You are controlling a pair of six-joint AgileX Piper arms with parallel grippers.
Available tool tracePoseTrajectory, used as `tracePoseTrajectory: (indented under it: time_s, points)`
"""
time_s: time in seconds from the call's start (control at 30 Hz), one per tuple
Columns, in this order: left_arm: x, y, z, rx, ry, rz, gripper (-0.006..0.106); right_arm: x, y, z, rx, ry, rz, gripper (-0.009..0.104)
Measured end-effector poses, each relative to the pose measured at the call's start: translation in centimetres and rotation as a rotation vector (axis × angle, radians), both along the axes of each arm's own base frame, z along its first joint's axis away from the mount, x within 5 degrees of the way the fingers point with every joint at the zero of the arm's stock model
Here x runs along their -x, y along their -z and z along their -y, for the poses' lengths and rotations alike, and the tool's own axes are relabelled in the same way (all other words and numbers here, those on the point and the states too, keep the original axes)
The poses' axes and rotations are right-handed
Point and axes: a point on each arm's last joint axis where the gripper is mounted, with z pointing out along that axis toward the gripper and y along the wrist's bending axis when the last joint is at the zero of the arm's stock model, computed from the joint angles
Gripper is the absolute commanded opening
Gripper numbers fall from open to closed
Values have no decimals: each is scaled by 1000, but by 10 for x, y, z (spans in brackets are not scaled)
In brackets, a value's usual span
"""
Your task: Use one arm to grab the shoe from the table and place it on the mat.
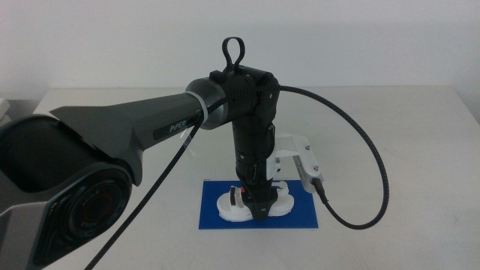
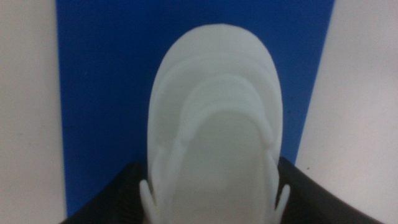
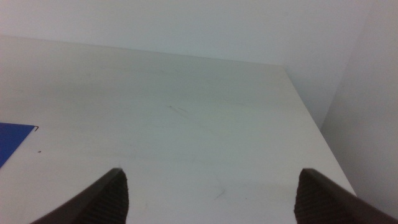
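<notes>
The white shoe lies on the blue mat at the table's front middle. The left arm reaches in from the left and points straight down. Its gripper is shut on the shoe's middle. In the left wrist view the shoe fills the middle of the picture over the mat, with a dark jaw against each of its sides. The straps are mostly hidden behind the gripper. The right gripper is open and empty over bare table, out of the middle view.
The off-white table stretches around the mat. A black cable loops out to the right of the left arm's wrist. A corner of the mat shows in the right wrist view, and the table's far edge meets a white wall.
</notes>
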Motion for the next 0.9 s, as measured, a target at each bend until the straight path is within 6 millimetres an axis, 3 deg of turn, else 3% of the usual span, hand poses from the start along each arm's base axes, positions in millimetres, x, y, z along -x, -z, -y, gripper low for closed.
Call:
tracePoseTrajectory:
  time_s: [0.13,0.17,0.27,0.43,0.57,0.73,0.9]
  points:
    - [1,0,1,8,-6,-7,5,0,0,0,0,0,0,78]
    - [1,0,1,9,-7,-7,71,0,0,0,0,0,0,78]
    - [1,0,1,9,-7,-7,92,0,0,0,0,0,0,78]
    - [-3,-9,3,27,-11,18,94,0,0,0,0,0,0,78]
    - [-4,-29,4,62,-21,62,94,0,0,0,0,0,0,78]
    - [5,-87,-4,130,-61,159,94,0,0,0,0,0,0,78]
    - [23,-156,-26,174,-167,303,94,0,0,0,0,0,0,78]
